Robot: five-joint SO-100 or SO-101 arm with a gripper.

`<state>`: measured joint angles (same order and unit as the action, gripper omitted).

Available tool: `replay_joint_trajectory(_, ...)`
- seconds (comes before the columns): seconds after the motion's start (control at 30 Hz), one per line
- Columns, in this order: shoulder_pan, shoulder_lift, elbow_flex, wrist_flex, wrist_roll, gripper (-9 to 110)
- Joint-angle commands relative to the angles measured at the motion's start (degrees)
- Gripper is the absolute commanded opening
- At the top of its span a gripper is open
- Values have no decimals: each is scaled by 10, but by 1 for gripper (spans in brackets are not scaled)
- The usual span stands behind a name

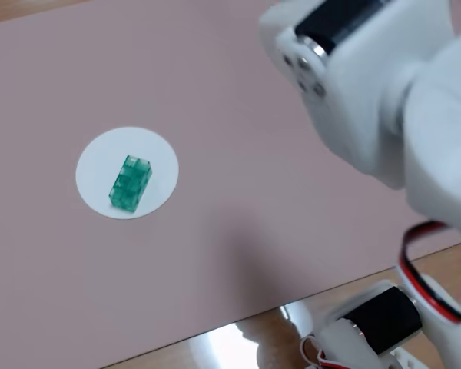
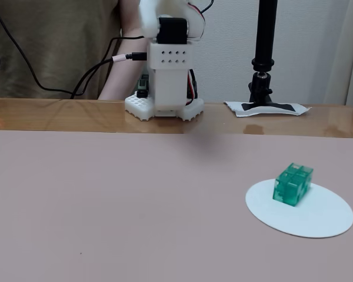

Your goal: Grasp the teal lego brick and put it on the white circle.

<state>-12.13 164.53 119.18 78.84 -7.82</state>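
The teal lego brick (image 1: 130, 183) lies flat, studs up, on the white circle (image 1: 157, 151), inside its rim. Both show in the other fixed view too, the brick (image 2: 293, 184) on the disc (image 2: 317, 216) at the right. The white arm (image 1: 384, 100) is folded back over its base (image 2: 165, 108) at the far edge of the mat, well away from the brick. Its gripper fingers are in view near the upper edge of the top view.
A pinkish mat (image 2: 106, 200) covers the wooden table (image 2: 59, 114). A black camera stand (image 2: 263, 59) stands right of the arm's base. A person in an olive shirt (image 2: 59, 41) sits behind the table, with black cables (image 2: 100, 64) running to the arm.
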Motion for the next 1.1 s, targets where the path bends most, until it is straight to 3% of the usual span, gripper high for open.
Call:
replay_joint_trajectory(0.0, 23, 100, 74, -10, -10, 0)
replay_joint_trajectory(0.6, 39, 276, 364, -2, -37, 0)
replay_joint_trajectory(1.07, 22, 279, 432, -16, -33, 0)
